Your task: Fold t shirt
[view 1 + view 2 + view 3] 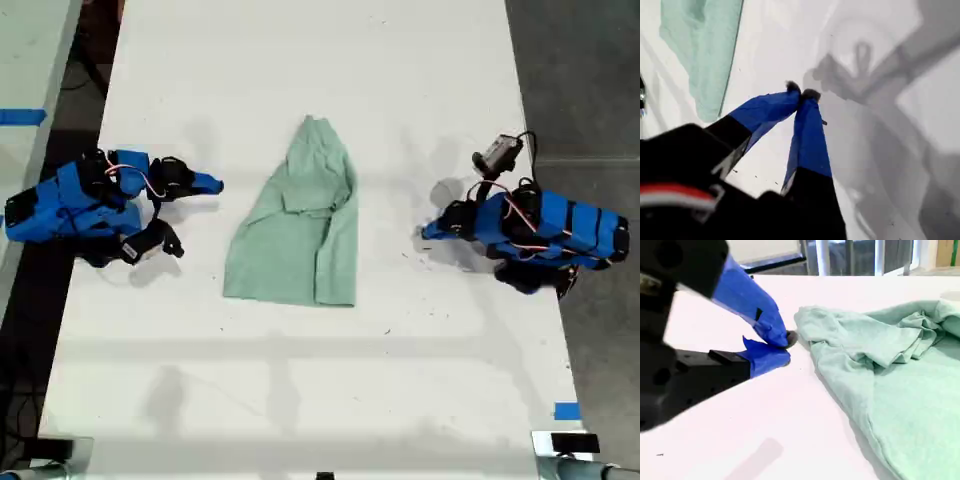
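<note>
In the middle of the white surface point(320, 400) lies the t shirt point(300, 230), pale mint green, flat, its narrow end towards the top of the exterior view and one side folded over. My second hand point(217, 184) rests near it at the exterior view's left, jaws pressed together on nothing. My first hand point(425, 232) sits at the exterior view's right, apart from the cloth, tips touching, empty.
</note>
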You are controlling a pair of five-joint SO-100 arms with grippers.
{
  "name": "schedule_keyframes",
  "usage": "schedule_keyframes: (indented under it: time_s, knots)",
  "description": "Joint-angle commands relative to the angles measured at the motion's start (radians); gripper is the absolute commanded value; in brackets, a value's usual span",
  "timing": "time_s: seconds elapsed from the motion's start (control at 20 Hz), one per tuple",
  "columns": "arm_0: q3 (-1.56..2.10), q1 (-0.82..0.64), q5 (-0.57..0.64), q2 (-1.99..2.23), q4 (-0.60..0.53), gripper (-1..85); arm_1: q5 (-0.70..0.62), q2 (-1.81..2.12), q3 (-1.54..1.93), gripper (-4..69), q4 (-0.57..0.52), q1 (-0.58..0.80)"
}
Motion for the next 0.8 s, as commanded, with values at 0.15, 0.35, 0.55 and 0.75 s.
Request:
schedule_keyframes:
  time_s: [0.15,0.35,0.55,0.75]
  knots:
    - [0.009,-0.035,-0.018,0.009,-0.023,-0.1,0.044,0.011,0.038,1.7,0.020,-0.018]
    - [0.009,-0.028,-0.011,0.009,-0.025,-0.1,0.040,0.011,0.038,1.7,0.020,-0.012]
    - [-0.054,-0.002,0.002,-0.161,-0.086,-0.1,0.043,0.011,0.040,1.7,0.020,-0.012]
    - [-0.859,0.206,-0.095,-1.215,0.201,2.9,0.034,0.011,0.040,1.7,0.018,-0.002]
